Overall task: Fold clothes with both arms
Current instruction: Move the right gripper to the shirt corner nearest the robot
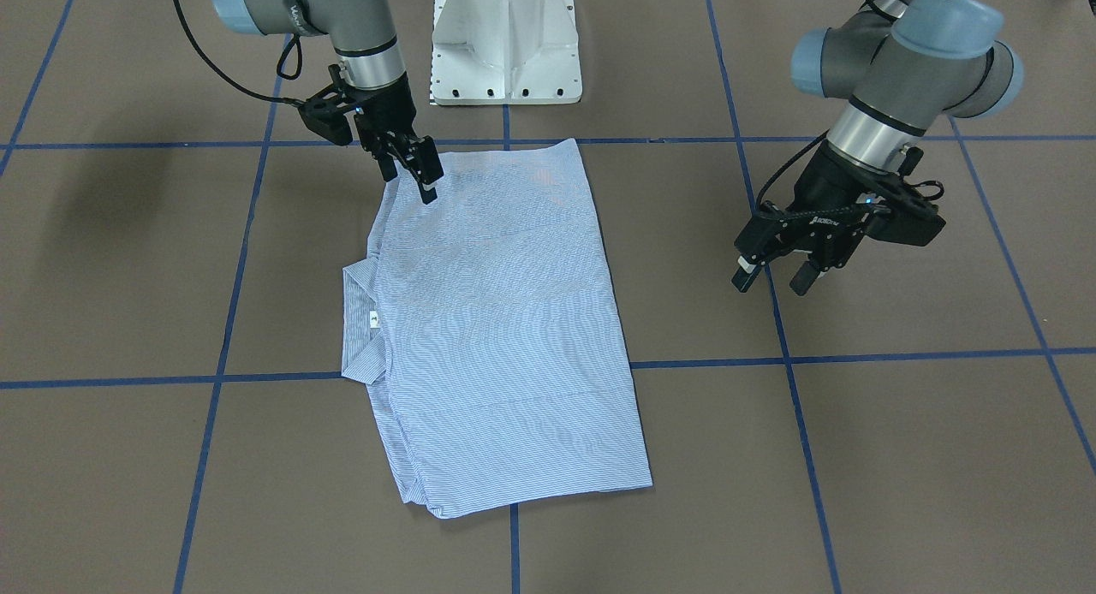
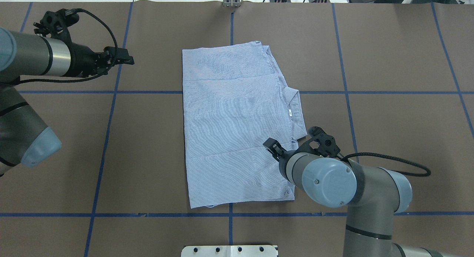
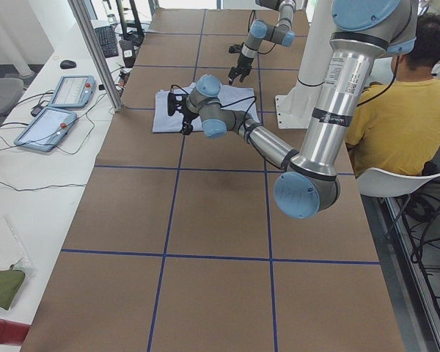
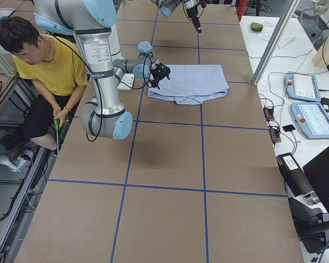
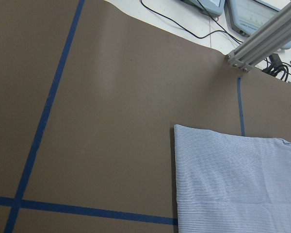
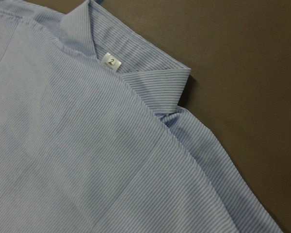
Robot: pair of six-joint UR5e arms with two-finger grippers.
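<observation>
Blue-capped at the elbow and closest to the overhead lens, the right arm (image 2: 333,179) reaches in low from the robot's side, its wrist tipped down toward the shirt (image 2: 229,127). The right gripper (image 1: 411,186) has its fingers wide apart with nothing between them. The tips sit over the shirt's corner nearest the pedestal (image 1: 505,55), on the collar side; whether they touch the cloth cannot be told. The right wrist camera shows striped cloth, the collar (image 6: 150,77), a small white label (image 6: 111,61) and brown table cover.

The left gripper (image 1: 773,282) hangs over bare table (image 1: 899,457), well apart from the shirt's plain long edge, its fingers spread wide and holding nothing. Behind it the left arm (image 1: 908,55) slopes down from a raised elbow, its black cable looping at the wrist.

The shirt lies flat near the table's middle, folded into a long rectangle with its length running away from the robot. The collar juts out from the long edge on the robot's right.

Blue tape (image 1: 856,358) marks the brown table cover in a grid. In the side views a person (image 4: 41,66) in a yellow top sits behind the robot. Across the table stand two consoles (image 4: 302,87) and a metal post (image 5: 264,36)
</observation>
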